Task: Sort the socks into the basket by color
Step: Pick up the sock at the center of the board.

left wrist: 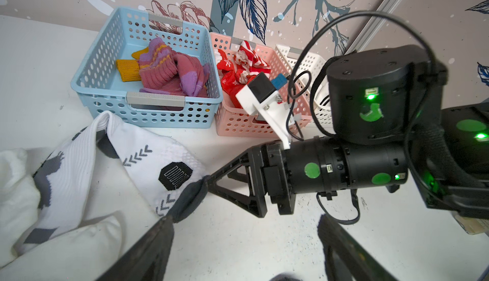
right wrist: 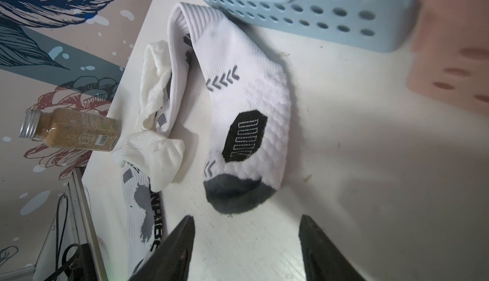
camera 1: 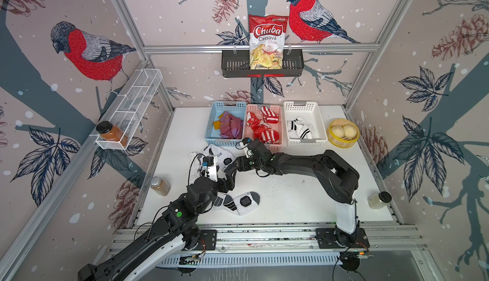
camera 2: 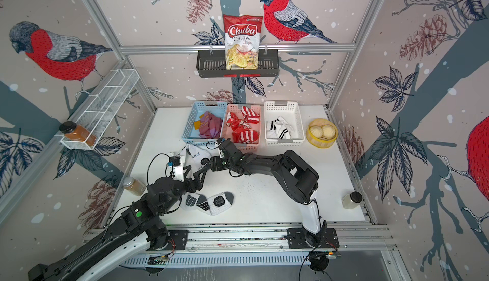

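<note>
My right gripper (right wrist: 246, 217) is spread wide with nothing between its fingers. Its tips are just beside the grey toe of a white sock (right wrist: 248, 102), which lies flat on the table (camera 1: 291, 192). In both top views this sock is mid-frame, just below the blue basket (camera 1: 222, 141). My left gripper (left wrist: 245, 217) is spread and empty too, close by the same toe. Crumpled socks (right wrist: 158, 86), also white, lie against that sock. A second sock (camera 1: 246, 201), white with grey patches, lies at lower centre. At upper centre, maroon socks (camera 1: 231, 127) fill the blue basket, red socks (camera 1: 264, 131) the pink basket (camera 1: 281, 128), and striped socks (camera 1: 301, 128) the white basket (camera 1: 304, 141).
</note>
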### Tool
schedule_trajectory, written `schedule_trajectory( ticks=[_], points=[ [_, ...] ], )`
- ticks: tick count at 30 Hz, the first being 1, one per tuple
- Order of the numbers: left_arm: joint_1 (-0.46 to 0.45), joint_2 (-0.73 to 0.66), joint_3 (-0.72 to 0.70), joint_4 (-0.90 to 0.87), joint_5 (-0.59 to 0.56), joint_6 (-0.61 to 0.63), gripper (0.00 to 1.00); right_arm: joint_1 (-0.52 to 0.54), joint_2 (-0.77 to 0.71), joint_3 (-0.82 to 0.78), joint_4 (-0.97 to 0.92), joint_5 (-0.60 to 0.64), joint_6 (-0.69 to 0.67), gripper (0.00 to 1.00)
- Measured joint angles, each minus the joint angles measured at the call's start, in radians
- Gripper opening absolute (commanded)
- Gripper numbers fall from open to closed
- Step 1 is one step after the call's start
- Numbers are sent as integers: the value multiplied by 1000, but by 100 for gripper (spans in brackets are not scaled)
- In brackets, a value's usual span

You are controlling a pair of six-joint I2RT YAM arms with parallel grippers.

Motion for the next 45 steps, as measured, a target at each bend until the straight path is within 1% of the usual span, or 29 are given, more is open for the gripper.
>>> schedule_trajectory(
  ticks=[11,14,17,20,22,28,33,45],
  points=[
    [0,9,-3,0,0,0,86,9,101,86,-7,-14,7,60],
    [0,8,-6,0,0,0,87,9,124,111,-14,-14,7,57],
    [0,3,-8,0,0,0,87,6,144,133,-16,-15,8,52],
    [0,2,-8,0,1,1,87,1,151,138,-16,-18,11,42],
    [0,2,-8,0,2,1,87,0,151,138,-17,-17,12,31],
    [0,2,-8,0,3,1,87,-2,122,134,-33,-17,6,9],
    [0,-7,-8,0,3,1,88,0,56,128,-68,-8,-15,5],
    [0,-5,-10,0,3,1,88,-3,-174,119,-171,77,-103,5]
  ],
)
